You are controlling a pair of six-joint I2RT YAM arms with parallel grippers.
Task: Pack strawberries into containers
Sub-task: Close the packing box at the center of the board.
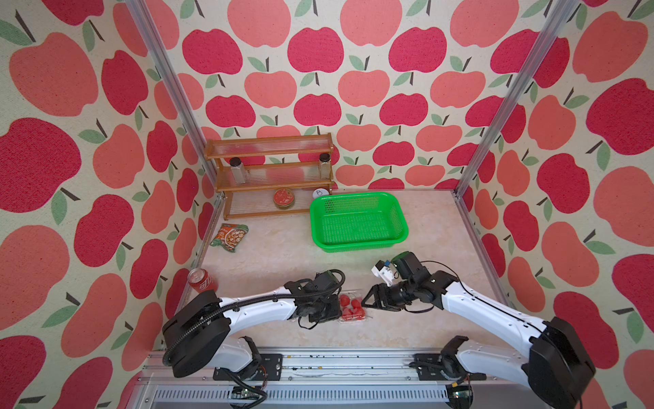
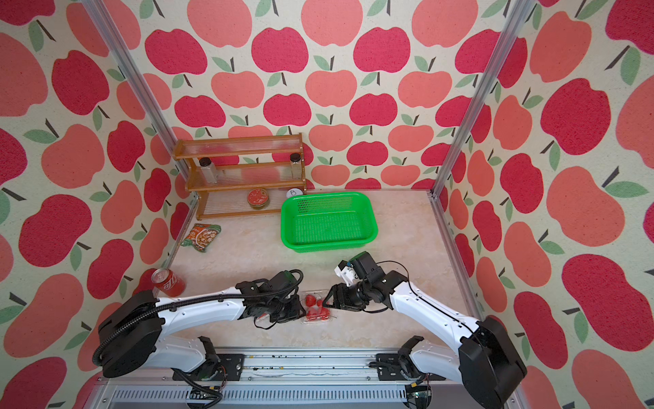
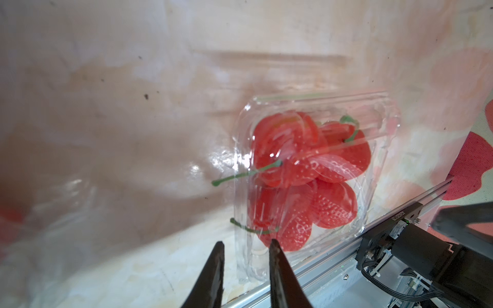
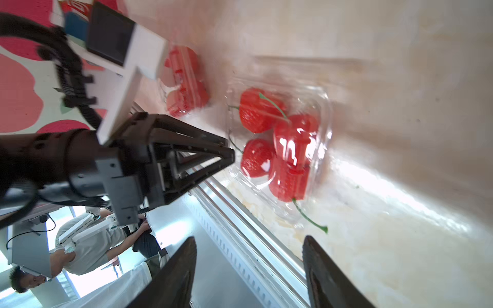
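Observation:
A clear clamshell container (image 1: 357,294) (image 3: 320,98) (image 4: 324,106) lies near the table's front edge between the two arms, lid down over several red strawberries (image 1: 352,308) (image 3: 306,170) (image 4: 280,144). Green stems poke out of its side. My left gripper (image 1: 334,310) (image 3: 247,244) is at its left side, jaws narrow, with the container's clear rim between them. My right gripper (image 1: 366,302) (image 4: 249,240) stands open just right of it, nothing between its fingers. A second container (image 4: 186,80) with strawberries lies beyond the left gripper, mostly hidden under that arm in both top views.
A green basket (image 1: 357,196) stands at the back centre, with nothing in it. A wooden shelf (image 1: 272,177) with jars and a red tin fills the back left. A snack packet (image 1: 230,236) and a soda can (image 1: 200,279) lie along the left. A metal rail (image 1: 318,361) borders the front.

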